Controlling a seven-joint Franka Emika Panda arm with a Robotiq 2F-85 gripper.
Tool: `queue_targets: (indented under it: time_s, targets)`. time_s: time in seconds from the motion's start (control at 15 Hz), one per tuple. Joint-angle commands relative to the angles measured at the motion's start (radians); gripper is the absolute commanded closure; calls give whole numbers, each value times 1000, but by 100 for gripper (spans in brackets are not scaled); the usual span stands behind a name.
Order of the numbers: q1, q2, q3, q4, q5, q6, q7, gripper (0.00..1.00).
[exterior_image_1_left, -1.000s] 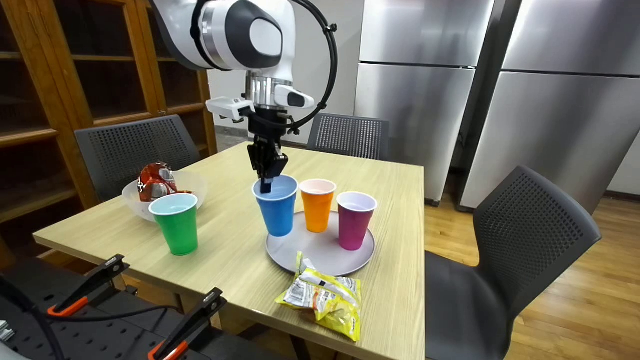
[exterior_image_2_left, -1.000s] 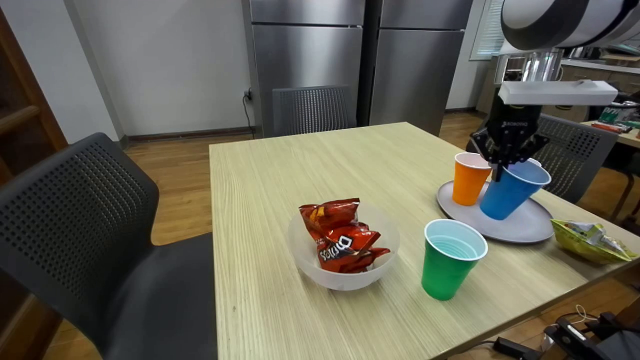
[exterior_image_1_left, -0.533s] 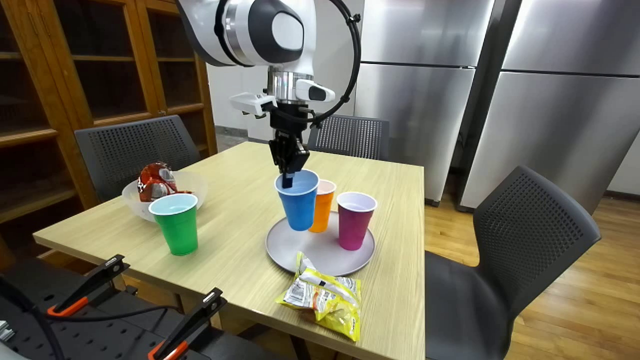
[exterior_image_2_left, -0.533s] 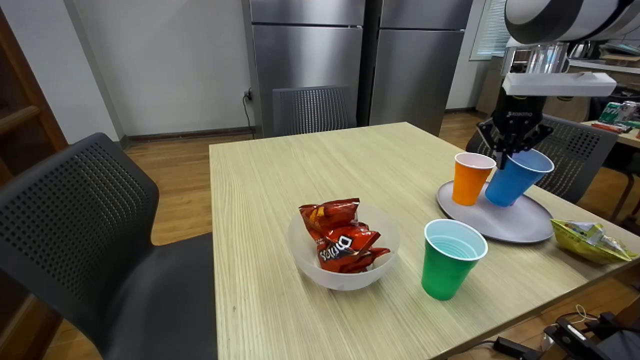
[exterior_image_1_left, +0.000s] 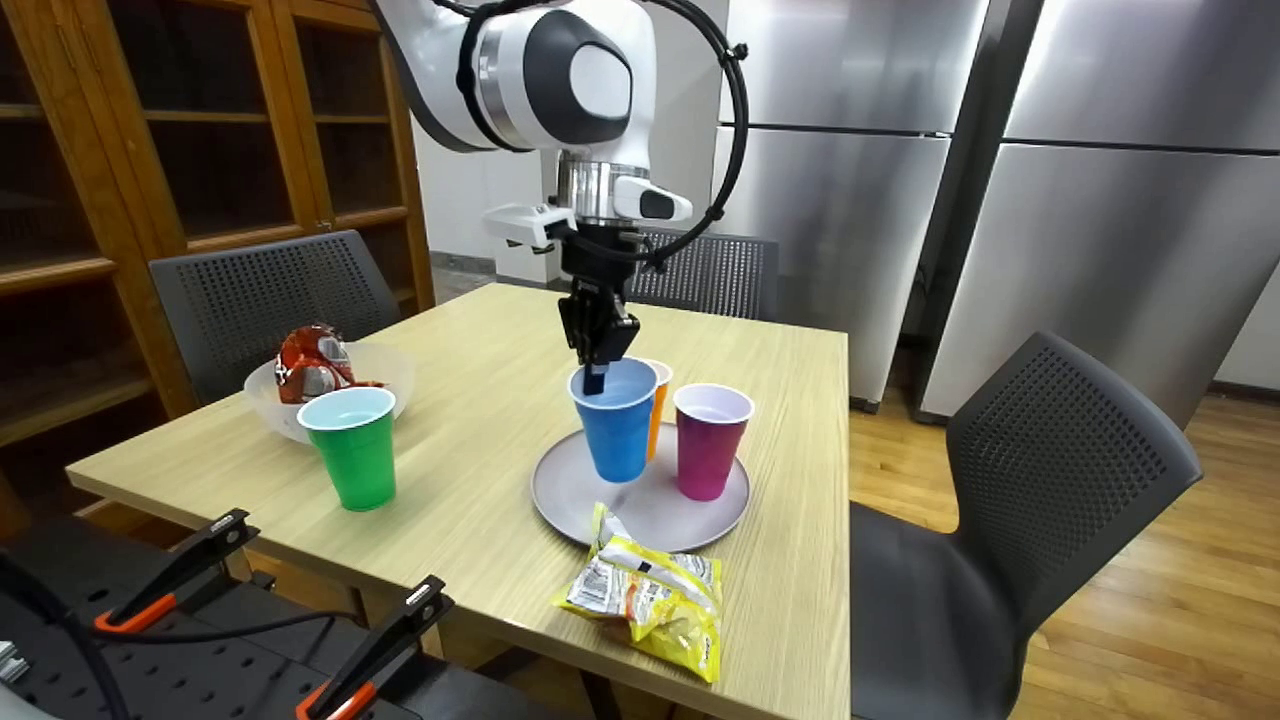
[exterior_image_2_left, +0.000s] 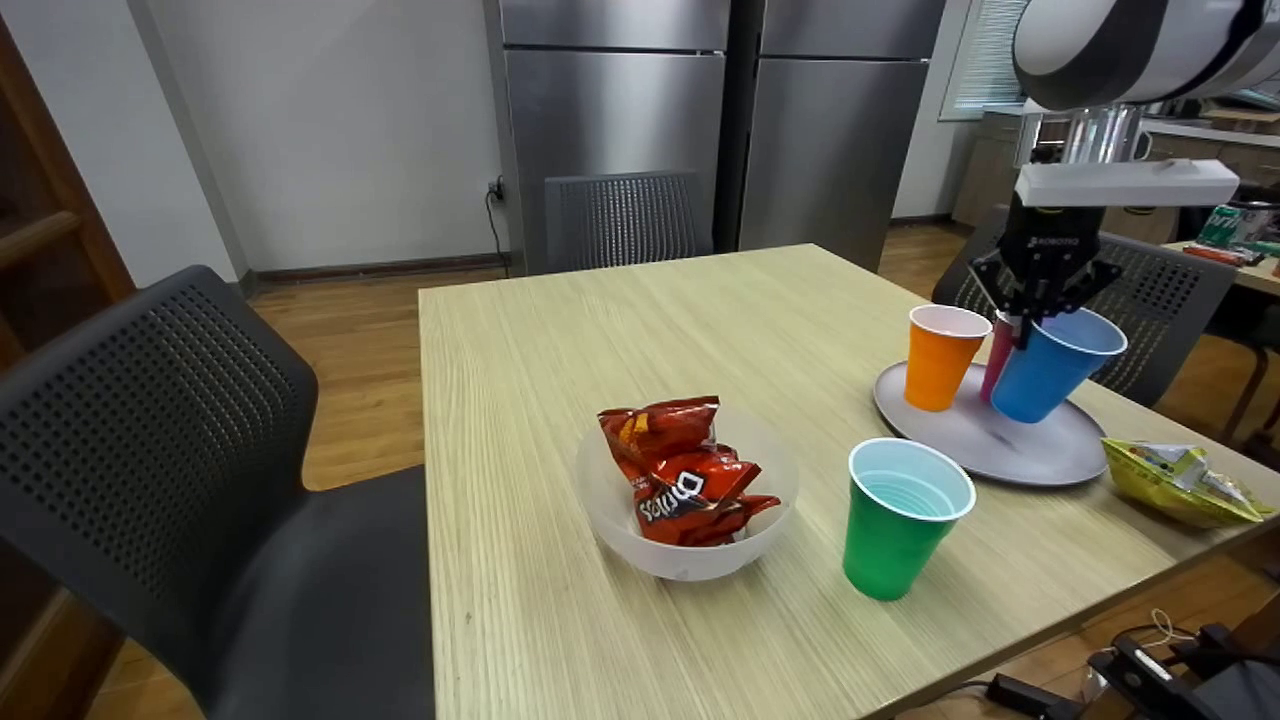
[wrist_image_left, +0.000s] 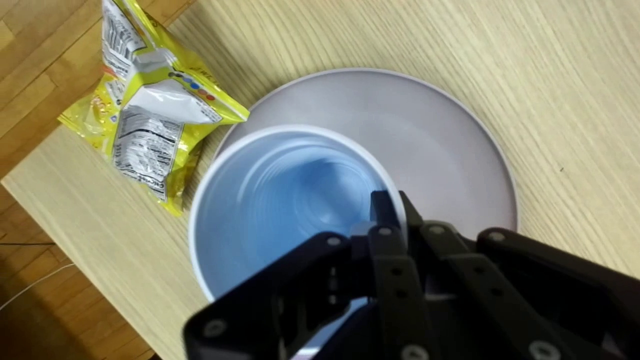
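Note:
My gripper is shut on the rim of a blue cup, one finger inside the wall and one outside. In an exterior view the blue cup leans, its base over the round grey plate. Whether that base touches the plate I cannot tell. An orange cup stands upright on the plate beside it, partly hidden behind the blue cup in an exterior view. A purple cup also stands on the plate, close to the blue one.
A green cup stands on the table, apart from the plate. Near it is a frosted bowl holding a red chip bag. A yellow snack bag lies at the plate's edge. Grey chairs surround the table.
Holding the blue cup, my gripper has moved right in both exterior views, rising and then coming lower again. The blue cup now covers more of the orange cup in an exterior view.

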Motion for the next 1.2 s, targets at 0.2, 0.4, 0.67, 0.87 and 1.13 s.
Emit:
queue_targets:
  time_s: [0.2,0.4,0.67,0.87,1.13]
  targets:
    - [-31,70,-24,72,-15,-52,32,99]
    - [-35,101,-34,97,-16,-61,38,99]
    - [-35,141,-40,127,-9,-74,44,99]
    - [-35,169,-40,149,-4,-82,46,99]
    - [-33,193,-42,170,-6,-94,47,99]
